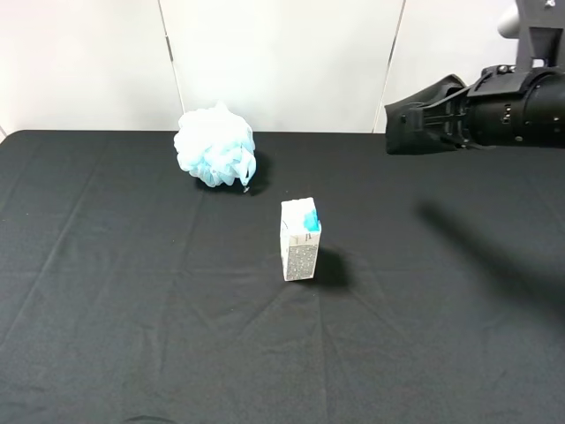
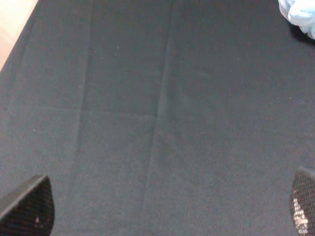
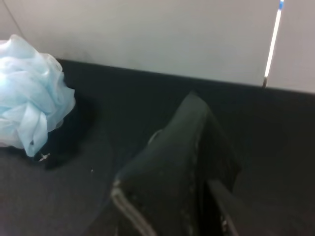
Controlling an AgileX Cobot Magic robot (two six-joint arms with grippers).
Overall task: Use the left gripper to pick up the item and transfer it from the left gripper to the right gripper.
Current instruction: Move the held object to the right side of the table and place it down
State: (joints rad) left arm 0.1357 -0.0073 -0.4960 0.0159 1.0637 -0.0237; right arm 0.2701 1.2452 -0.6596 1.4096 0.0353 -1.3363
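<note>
Right gripper [image 1: 461, 117]: we are seeing its jaws closed down on one end of the item [image 1: 411, 128], the long flat black case, which it is carrying in the air over the far right of the table [image 1: 132, 318].
Left gripper [image 2: 166, 209]: its two fingertips are standing wide apart at the edges of the left wrist view. Only bare black cloth is showing between them, and it is holding nothing.
Long axis of the item: we are reading it as running roughly level, left to right. The free end is pointing left toward the middle of the scene, and the gripped end is lying to the right.
Item and its neighbours: the case is hanging clear of the table. It is touching neither the bath puff [image 1: 215, 146] at the far side, left of centre, nor the carton [image 1: 300, 240] standing upright near the middle.
Nearer arm: the right arm is the one in contact. The left arm is not showing in the high view, so we are placing it only as looking down on cloth with the puff at the rim of its view.
Stage, as we are judging it: the receiving gripper is holding the case and the giving gripper is empty, so the transfer is looking complete.
</note>
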